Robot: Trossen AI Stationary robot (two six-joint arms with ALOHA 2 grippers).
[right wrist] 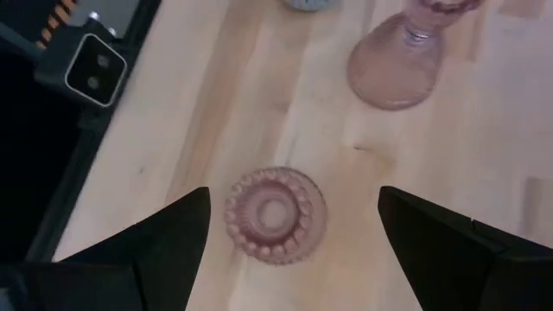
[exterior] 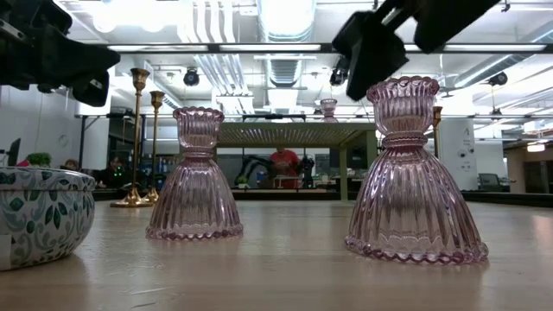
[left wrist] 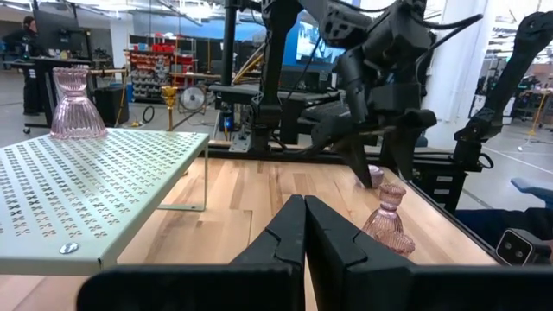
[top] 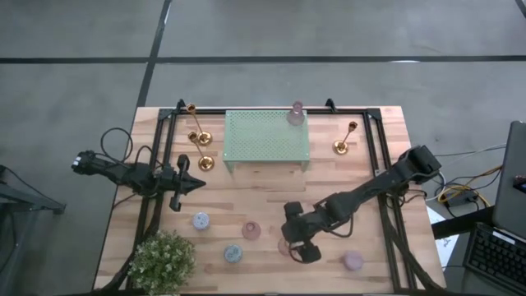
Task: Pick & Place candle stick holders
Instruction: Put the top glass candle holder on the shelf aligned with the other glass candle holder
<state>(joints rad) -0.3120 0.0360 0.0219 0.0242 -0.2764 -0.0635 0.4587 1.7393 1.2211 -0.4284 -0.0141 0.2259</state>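
Note:
A pink ribbed glass candle stick holder point(right wrist: 275, 216) stands upright on its flared base on the wooden table, near the front. My right gripper point(right wrist: 294, 200) hangs open just above it, slanting down, one finger on each side and touching nothing. The low view shows that holder point(exterior: 415, 173) below the gripper point(exterior: 371, 52), with a second pink holder point(exterior: 194, 177) beside it. Another pink holder point(top: 296, 113) stands on the mint-green rack point(top: 267, 136). Gold candlesticks point(top: 201, 138) stand on round bases left of the rack, and one point(top: 345, 146) to its right. My left gripper point(left wrist: 302, 233) is shut and level at the table's left.
Small blue holders point(top: 200, 220) point(top: 233, 253) and a lilac one point(top: 353, 261) stand along the table's near part. A bushy potted plant point(top: 162, 259) fills the near left corner. A black frame point(top: 386, 173) runs along the table's sides.

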